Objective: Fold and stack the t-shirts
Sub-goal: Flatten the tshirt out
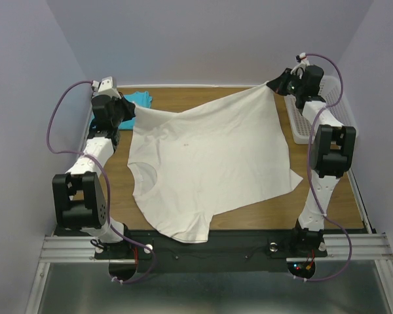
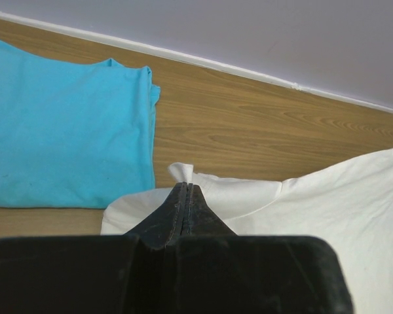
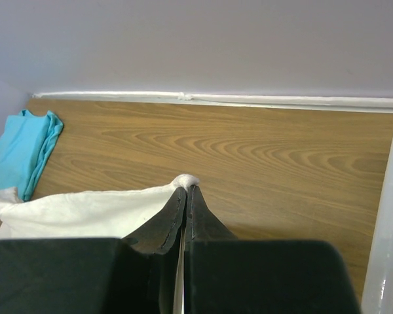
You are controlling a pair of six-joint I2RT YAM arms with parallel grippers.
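Note:
The large cream t-shirt (image 1: 209, 163) is stretched between both grippers above the wooden table, its lower part draping over the near edge. My left gripper (image 1: 128, 108) is shut on one corner of it at the far left; the pinched cloth (image 2: 182, 173) pokes out past the tips. My right gripper (image 1: 275, 85) is shut on the other corner at the far right, with a small tuft (image 3: 187, 180) showing at the tips. The turquoise t-shirt (image 1: 139, 99) lies folded at the far left; it also shows in the left wrist view (image 2: 59, 131) and the right wrist view (image 3: 23, 150).
A white perforated plastic basket (image 1: 301, 121) stands at the far right, beside the right arm. The back wall runs along the table's far edge (image 2: 249, 72). Bare wood (image 1: 334, 203) shows at the right front of the table.

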